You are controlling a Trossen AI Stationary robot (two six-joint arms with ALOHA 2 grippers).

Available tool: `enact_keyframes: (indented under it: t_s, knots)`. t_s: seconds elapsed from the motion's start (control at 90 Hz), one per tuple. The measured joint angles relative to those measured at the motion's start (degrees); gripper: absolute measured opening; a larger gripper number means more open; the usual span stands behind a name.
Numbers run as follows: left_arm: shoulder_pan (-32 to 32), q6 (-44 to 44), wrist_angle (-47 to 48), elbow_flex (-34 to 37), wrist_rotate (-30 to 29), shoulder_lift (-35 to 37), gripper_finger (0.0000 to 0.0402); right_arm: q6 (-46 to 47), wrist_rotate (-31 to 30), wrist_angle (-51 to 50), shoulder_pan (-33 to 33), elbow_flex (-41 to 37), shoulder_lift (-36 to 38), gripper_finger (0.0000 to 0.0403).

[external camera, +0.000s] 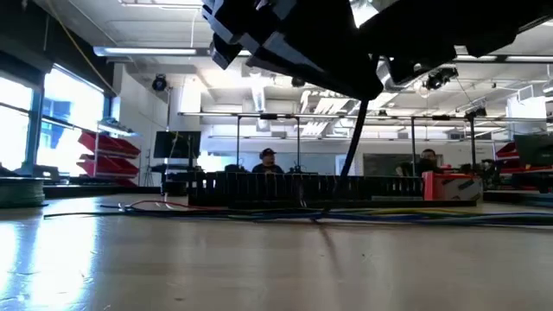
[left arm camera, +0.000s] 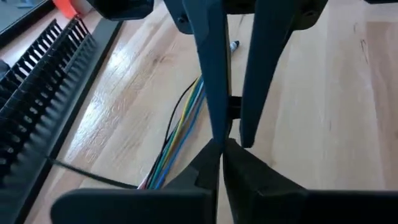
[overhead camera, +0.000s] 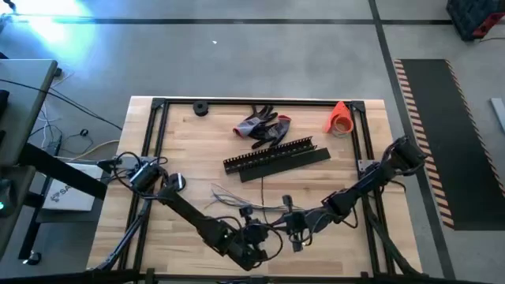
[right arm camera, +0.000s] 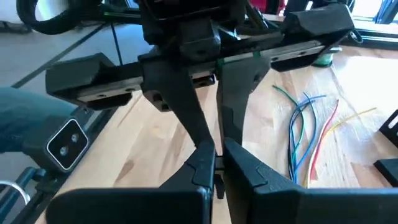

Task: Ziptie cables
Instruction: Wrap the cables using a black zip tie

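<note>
Coloured, limp, light cables (left arm camera: pixel 180 127) lie just in front of the slotted strip (overhead camera: pixel 276 160); both grippers, left (right arm camera: pixel 208 134) and right (left arm camera: pixel 229 134), meet nearly closed in front of them, not pinching the bunched middle.

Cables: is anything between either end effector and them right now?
Nothing visible. The left end effector and the right end effector meet tip to tip in front of the cables; the slotted black strips lie apart, farther back.

The cables (left arm camera: pixel 180 134) are thin coloured wires, green, blue, yellow and red, lying loose and fanned flat on the tabletop (left arm camera: pixel 323 124), running beside the fingers (left arm camera: pixel 214 81).
</note>
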State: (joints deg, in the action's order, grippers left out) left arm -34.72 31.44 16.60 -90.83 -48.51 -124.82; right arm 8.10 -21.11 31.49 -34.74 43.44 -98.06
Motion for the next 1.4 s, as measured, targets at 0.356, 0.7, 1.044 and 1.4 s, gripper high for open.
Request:
enact_keyframes:
  t_s: [0.356, 0.7, 1.044, 1.4]
  knots:
    - [-0.6, 1.0, 0.1, 0.0, -1.1, 0.0, 0.0, 3.9, -2.3, 0.1, 0.5, 0.0, 2.1, 0.0055]
    - [-0.9, -0.7, -1.6, 1.1, 5.9, 0.0, 0.0, 15.6, -5.4, -13.0, 6.4, 0.0, 9.6, 0.0189]
    - [-0.5, -0.2, -19.4, 11.5, 11.1, 0.0, 0.0, 20.3, 2.7, -9.3, 13.9, -3.4, -2.6, 0.0199]
    - [-0.5, -0.5, -19.5, 11.7, 12.2, 0.0, 0.0, 18.0, 18.1, 1.8, 25.7, -3.4, -11.4, 0.02]
